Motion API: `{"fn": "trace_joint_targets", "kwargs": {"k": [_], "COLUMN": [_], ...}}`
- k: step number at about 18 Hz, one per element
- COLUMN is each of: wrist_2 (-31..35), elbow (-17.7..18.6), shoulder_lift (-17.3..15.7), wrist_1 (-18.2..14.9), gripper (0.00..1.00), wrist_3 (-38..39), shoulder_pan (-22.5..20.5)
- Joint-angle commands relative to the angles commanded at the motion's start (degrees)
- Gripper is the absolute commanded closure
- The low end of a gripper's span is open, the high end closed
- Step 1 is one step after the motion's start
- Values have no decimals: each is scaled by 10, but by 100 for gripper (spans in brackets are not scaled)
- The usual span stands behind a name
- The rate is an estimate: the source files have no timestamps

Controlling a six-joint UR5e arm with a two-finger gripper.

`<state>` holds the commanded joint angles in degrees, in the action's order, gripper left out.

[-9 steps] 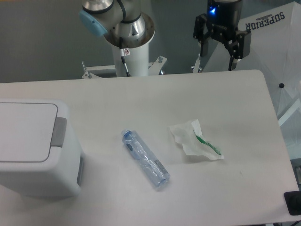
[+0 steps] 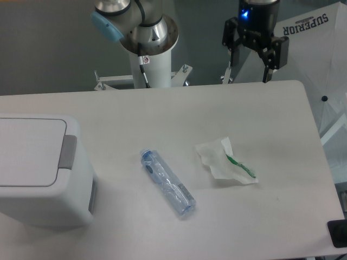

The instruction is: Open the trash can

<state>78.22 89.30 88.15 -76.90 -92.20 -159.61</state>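
trash can (image 2: 38, 170) at left edge — pincer (image 2: 250, 69) spread

Trash can (image 2: 38, 173) table left; bottle (image 2: 167, 183) centre; wrapper (image 2: 224, 161) right of bottle.

Trash can (image 2: 38, 179): boxy white bin, lid shut flat, grey push tab (image 2: 67, 152), upright at table's left edge.

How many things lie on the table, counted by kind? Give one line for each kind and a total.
Trash can: 1
Plastic bottle: 1
Crumpled wrapper: 1
Total: 3
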Motion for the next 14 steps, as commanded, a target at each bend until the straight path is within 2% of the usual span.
{"fn": "trace_joint_targets", "kwargs": {"k": [2, 4, 7, 11, 14], "wrist_2": [0, -1, -1, -5, -7], "elbow": [-2, 0, -9, -22, -23], "shoulder_lift": [8, 13, 29, 40, 52], "wrist_1": [6, 36, 68, 76, 124], "gripper": [0, 0, 0, 0, 0], "wrist_3": [6, 48, 158, 299, 445], "shoulder_pan": [16, 26, 55, 84, 124]}}
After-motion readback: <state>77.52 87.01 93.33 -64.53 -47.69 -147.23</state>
